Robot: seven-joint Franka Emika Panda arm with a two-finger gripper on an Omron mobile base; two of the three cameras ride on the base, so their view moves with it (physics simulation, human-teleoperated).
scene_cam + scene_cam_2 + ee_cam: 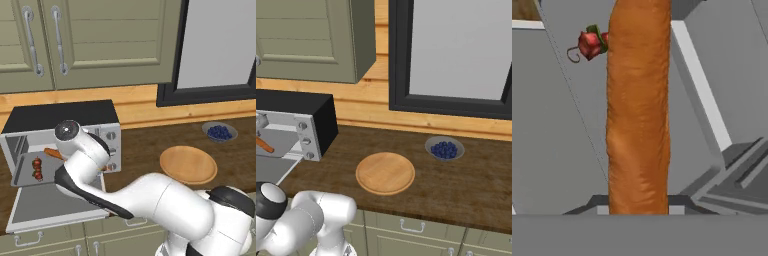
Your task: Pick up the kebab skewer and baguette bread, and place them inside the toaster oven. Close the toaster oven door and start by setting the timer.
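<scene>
- Step in hand, as judged: the baguette bread (pixel 638 110) is being carried into the toaster oven (pixel 65 131); the gripper is clenched around its middle, and the loaf runs straight up the middle of the hand view.
- In the left base view the baguette bread shows as an orange stick inside the oven opening, at the front of the cavity, with its right end behind the arm's wrist.
- The kebab skewer (pixel 37 169) already lies on the oven's inner tray, toward the left side of the cavity; its red chunks appear beside the loaf's far end in the hand view.
- The toaster oven door (pixel 50 207) hangs open and flat over the front edge of the counter (pixel 456 185).
- Next move, as judged: lower the loaf onto the tray beside the skewer, release, then withdraw clear of the door before lifting it shut and turning the timer knob.
- Hidden or unclear: the fingertips lie behind the loaf; whether the loaf touches the tray cannot be told; the arm covers part of the knob panel (pixel 112 150).
- Bystanders on the counter: a round wooden board (pixel 385 173) and a bowl of blueberries (pixel 444 148).
</scene>
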